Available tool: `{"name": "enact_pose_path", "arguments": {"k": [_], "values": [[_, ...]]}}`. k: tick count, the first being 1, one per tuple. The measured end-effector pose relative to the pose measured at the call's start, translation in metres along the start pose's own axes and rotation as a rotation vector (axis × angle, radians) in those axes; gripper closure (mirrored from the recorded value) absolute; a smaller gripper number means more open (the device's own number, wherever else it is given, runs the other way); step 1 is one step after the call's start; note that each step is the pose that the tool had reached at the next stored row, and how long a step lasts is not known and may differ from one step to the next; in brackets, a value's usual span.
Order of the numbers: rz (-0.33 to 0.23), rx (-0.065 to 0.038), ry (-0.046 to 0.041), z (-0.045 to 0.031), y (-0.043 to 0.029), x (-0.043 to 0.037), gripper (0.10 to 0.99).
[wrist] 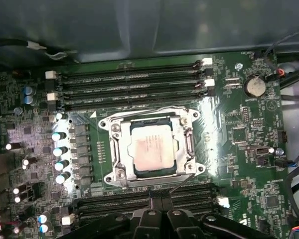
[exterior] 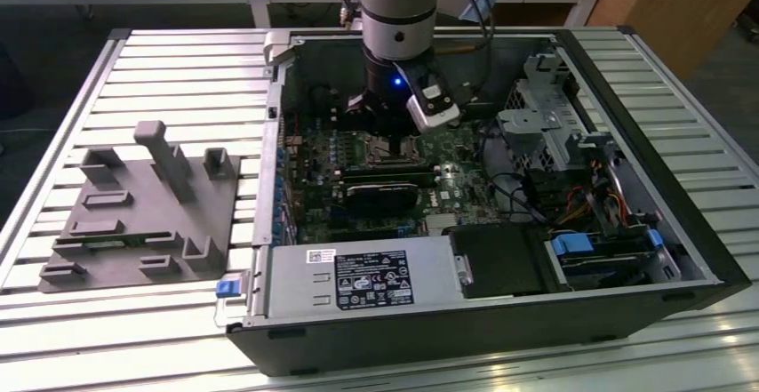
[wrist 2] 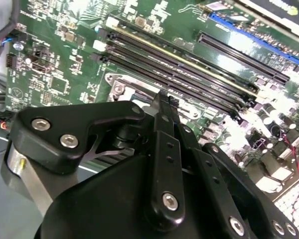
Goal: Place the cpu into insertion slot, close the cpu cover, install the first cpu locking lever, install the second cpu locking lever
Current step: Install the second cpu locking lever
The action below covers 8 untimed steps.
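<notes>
Behind your rig runs a wooden bench along the far wall, with dark floor below it. Your work sits on a desk (exterior: 178,63) topped with ribbed aluminium slats running from side to side. On the exterior view's left of that desk lies a flat grey fixture plate (exterior: 137,223) with several upright blocks and posts. Beside it, on the exterior view's right, you have an open black computer case (exterior: 664,134) lying on its side, with the green motherboard (exterior: 457,183) exposed inside, a labelled silver power supply (exterior: 355,278) at the near edge and a drive cage with blue tabs toward the near corner on the exterior view's right.

Your silver-grey arm (exterior: 401,1) drops straight down into the case over the motherboard's far half. Its hand (wrist 2: 162,107) hangs low over the board just beside the socket; its black fingers (wrist 2: 164,119) sit pressed together with nothing between them.

In the first wrist view the cpu (wrist: 150,152) lies flat in the insertion slot (wrist: 152,149), its dull metal face up. The cpu cover (wrist: 120,149) is down around it, framing the chip. Long black memory slots (wrist: 134,89) run on both sides of the socket. A thin wire lever (wrist: 182,185) shows slanting off the socket corner nearest the hand; you cannot tell whether it is latched.
</notes>
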State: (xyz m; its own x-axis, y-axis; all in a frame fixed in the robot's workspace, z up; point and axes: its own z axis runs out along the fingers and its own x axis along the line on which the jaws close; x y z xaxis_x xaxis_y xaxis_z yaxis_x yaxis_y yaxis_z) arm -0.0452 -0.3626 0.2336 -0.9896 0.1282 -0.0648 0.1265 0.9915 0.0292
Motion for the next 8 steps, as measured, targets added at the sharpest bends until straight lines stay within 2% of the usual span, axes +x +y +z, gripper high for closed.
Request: {"name": "enact_pose_path", "arguments": {"k": [4,8], "values": [[0.001,0.0,-0.0001,0.0019,-0.0025,0.0077,0.98],[0.004,-0.001,0.0,0.0049,-0.0072,0.0091,0.98]]}}
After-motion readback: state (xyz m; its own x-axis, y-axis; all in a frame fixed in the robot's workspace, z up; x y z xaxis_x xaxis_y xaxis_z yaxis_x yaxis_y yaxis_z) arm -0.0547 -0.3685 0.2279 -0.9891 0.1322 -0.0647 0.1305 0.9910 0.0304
